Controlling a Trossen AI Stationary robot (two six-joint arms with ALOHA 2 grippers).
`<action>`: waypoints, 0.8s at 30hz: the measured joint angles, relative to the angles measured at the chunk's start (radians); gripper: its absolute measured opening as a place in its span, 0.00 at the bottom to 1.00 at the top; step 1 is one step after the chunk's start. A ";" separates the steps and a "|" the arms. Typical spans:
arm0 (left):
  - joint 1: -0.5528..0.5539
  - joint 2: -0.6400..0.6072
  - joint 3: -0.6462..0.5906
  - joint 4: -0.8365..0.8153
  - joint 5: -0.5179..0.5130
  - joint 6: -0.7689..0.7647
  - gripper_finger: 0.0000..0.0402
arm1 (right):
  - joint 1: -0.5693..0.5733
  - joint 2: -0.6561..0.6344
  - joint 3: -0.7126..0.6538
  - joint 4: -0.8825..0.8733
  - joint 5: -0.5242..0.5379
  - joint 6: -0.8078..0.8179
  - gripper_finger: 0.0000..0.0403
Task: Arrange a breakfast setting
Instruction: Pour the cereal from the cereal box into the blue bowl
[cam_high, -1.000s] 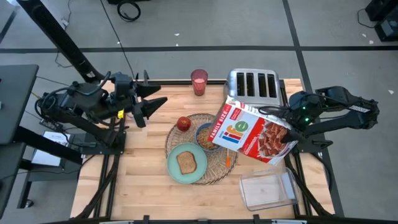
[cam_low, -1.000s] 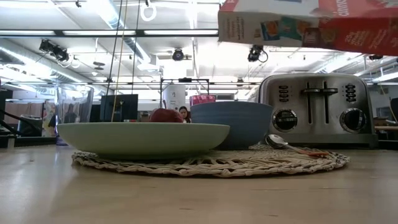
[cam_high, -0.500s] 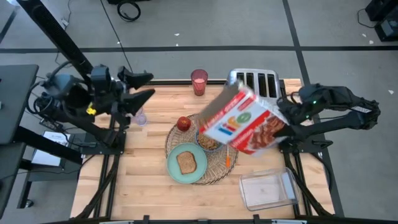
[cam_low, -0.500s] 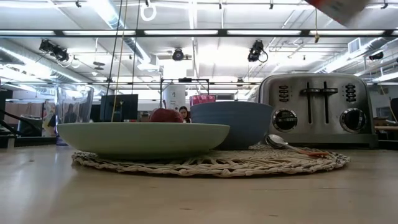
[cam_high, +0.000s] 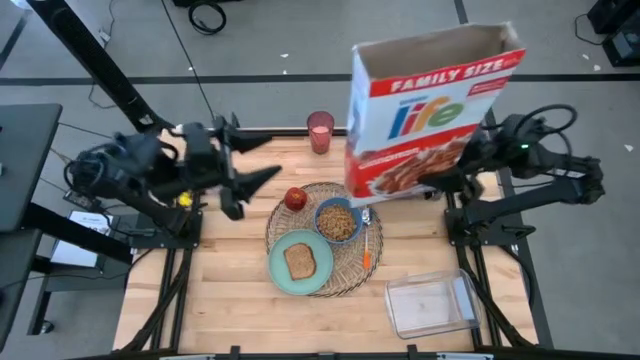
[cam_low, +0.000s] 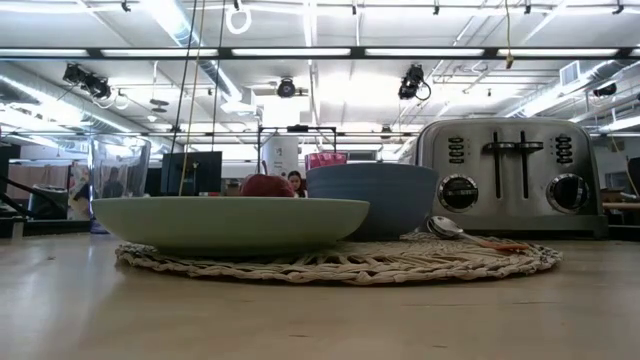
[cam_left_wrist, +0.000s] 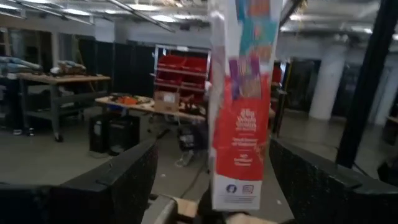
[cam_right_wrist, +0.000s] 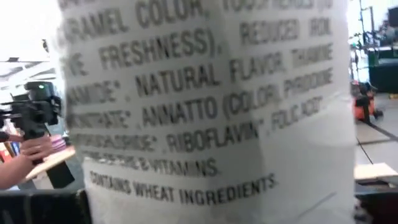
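Cereal box (cam_high: 425, 110) in your right gripper (cam_high: 455, 178), clenched on it, has swung upright from its pouring tilt, leaving the blue bowl (cam_high: 338, 220) on the placemat (cam_high: 355, 270) mid-table filled, while your left gripper (cam_high: 255, 170) hangs released near the left edge.

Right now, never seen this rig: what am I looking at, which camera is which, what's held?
Two dark robot arms work at a wooden table. One picture looks down from overhead, one level along the tabletop, and one from each wrist. The right claw holds a red-and-white cereal box upright. The left claw hovers open and empty. A round woven wicker placemat carries a teal plate with a toast slice, a blue bowl of cereal, a red apple and an orange-handled spoon. A pink translucent cup stands behind.
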 joint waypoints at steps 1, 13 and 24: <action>0.000 0.012 0.000 -0.002 0.009 -0.001 0.78 | 0.000 0.023 0.000 0.028 -0.002 -0.008 0.58; 0.031 0.102 0.001 0.007 0.122 -0.083 0.78 | 0.000 0.256 -0.001 0.226 -0.070 -0.018 0.58; 0.024 0.093 0.000 -0.022 0.254 -0.132 0.78 | -0.005 0.264 -0.001 0.231 -0.056 -0.049 0.58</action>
